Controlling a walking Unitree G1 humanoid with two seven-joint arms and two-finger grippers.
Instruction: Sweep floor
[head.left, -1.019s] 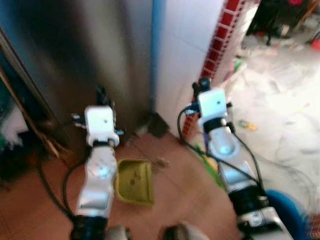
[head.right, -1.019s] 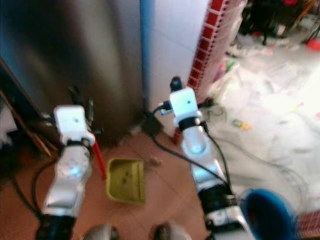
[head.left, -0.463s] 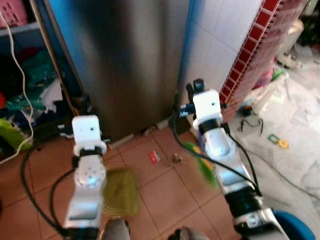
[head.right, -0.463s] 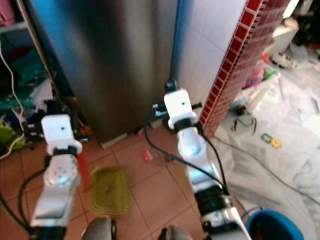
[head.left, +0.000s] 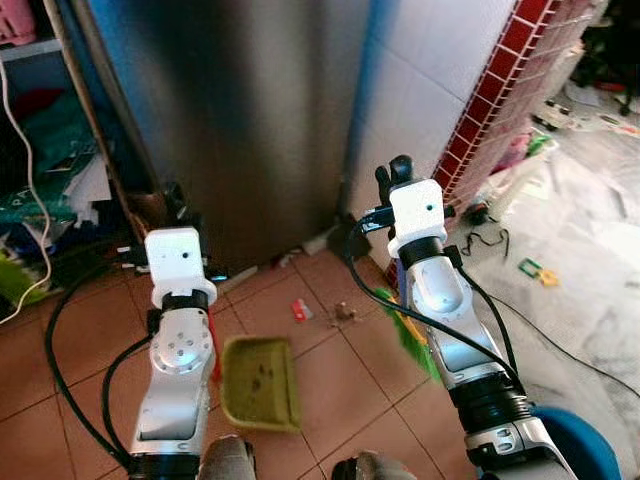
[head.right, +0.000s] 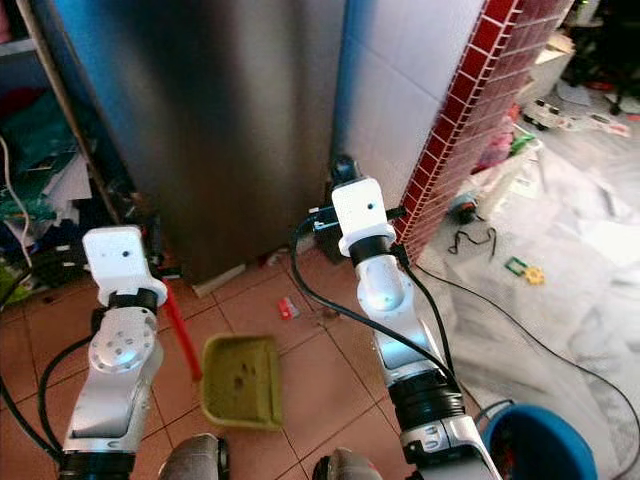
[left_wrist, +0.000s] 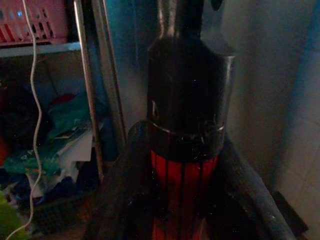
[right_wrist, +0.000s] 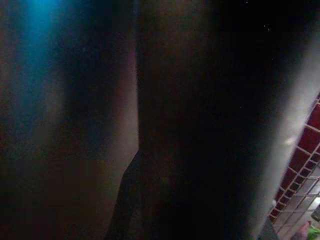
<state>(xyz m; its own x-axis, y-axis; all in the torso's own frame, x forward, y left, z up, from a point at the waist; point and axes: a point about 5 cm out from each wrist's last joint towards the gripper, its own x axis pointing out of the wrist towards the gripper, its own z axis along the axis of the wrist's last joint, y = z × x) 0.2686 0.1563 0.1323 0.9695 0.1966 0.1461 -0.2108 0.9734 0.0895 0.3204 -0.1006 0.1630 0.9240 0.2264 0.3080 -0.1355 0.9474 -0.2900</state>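
Left wrist view showed left gripper (left_wrist: 185, 165) clamped on dustpan (head.right: 240, 380) handle; right's fingers indeterminate; debris (head.right: 287, 308) remained at 12 o'clock, unswept.

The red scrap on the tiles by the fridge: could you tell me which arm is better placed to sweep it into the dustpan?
Right, probably: its gripper carries the green broom beside the red scrap. The left gripper holds the dustpan.

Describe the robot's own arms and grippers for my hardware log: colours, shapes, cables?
Both arms are silver, jointed segments with rounded joint housings. Each wrist carries a white boxy module with a small dark dot. The left gripper and right gripper have long black fingers. Black cables loop beside each arm.
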